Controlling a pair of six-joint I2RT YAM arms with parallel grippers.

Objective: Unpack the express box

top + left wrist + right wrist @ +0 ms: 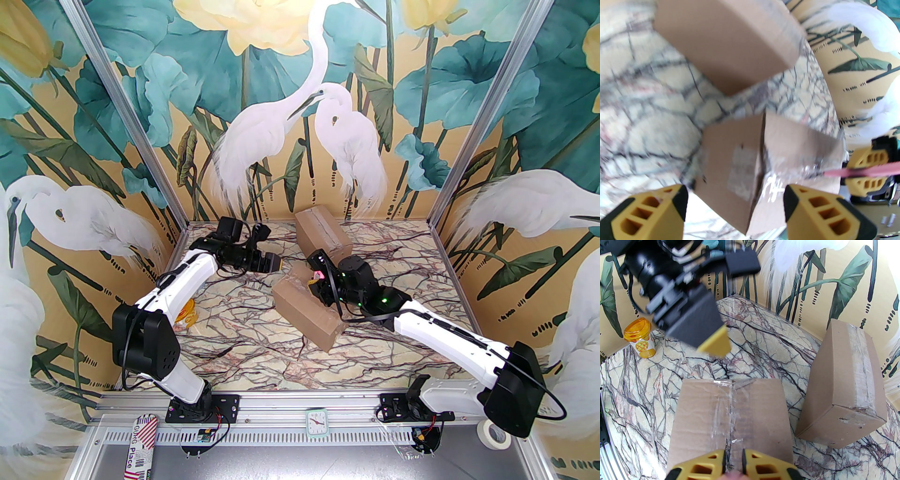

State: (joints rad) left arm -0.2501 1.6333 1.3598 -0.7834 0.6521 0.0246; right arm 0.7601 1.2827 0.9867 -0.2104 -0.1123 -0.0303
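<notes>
**Asker:** Where is the express box, and what does it look like?

**Describer:** The express box [307, 311] lies in the middle of the marble-patterned table [243, 347], turned at an angle. It is plain brown cardboard, long and low. Clear tape runs down its top seam, wrinkled and crinkled near the far end, and the flaps lie flat. A second box [321, 229], also taped, sits apart from it near the back wall.

**Asker:** And the arms?

**Describer:** The right gripper [733, 458] hovers over the near box's seam, its yellow fingers clamped on a thin pink tool [857, 172]. This is possibly a cutter, though blur hides its tip. The left gripper [734, 196] hangs just beyond the box's far end with its fingers spread apart and nothing between them.

**Asker:** Anything else?

**Describer:** A yellow drink cup [639, 338] with an orange lid stands at the table's left edge, well apart from both boxes.
</notes>
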